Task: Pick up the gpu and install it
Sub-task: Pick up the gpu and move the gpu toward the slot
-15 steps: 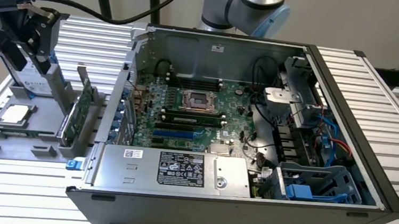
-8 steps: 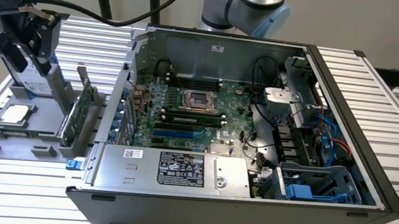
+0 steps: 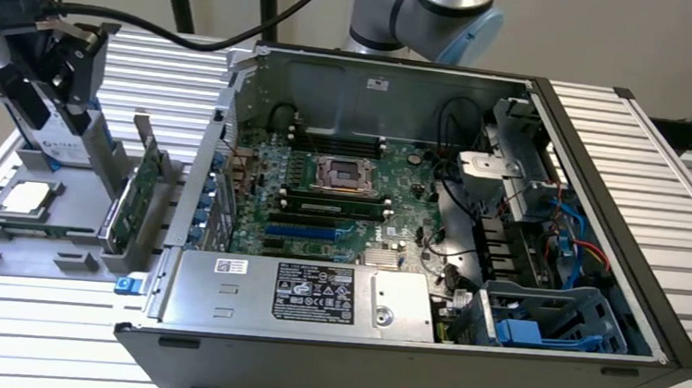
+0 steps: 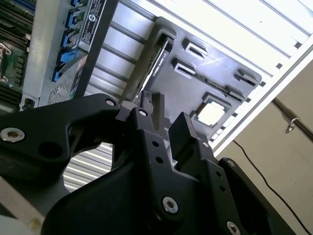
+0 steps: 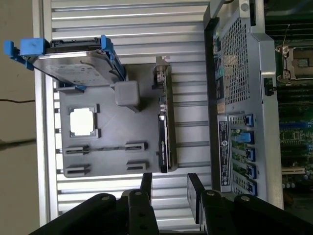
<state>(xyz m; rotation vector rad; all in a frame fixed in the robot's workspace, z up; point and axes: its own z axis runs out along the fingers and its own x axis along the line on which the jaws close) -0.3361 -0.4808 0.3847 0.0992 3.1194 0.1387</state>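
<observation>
step: reaching for the gpu | gripper [image 5: 171, 192]: fingers spread apart, holding nothing, upper left of the exterior view, over the grey tray [image 5: 112, 161] | gpu [image 3: 135, 201]: on edge in the tray, just beside the open PC case [image 3: 329, 86] | advice: I'd square the fingers across the card's upper edge, come straight down, and keep clear of the hard drive [image 5: 78, 61]

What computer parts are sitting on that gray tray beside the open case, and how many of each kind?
gpu: 1
hard drive: 1
CPU chip: 1
memory stick: 1
Total: 4
</observation>
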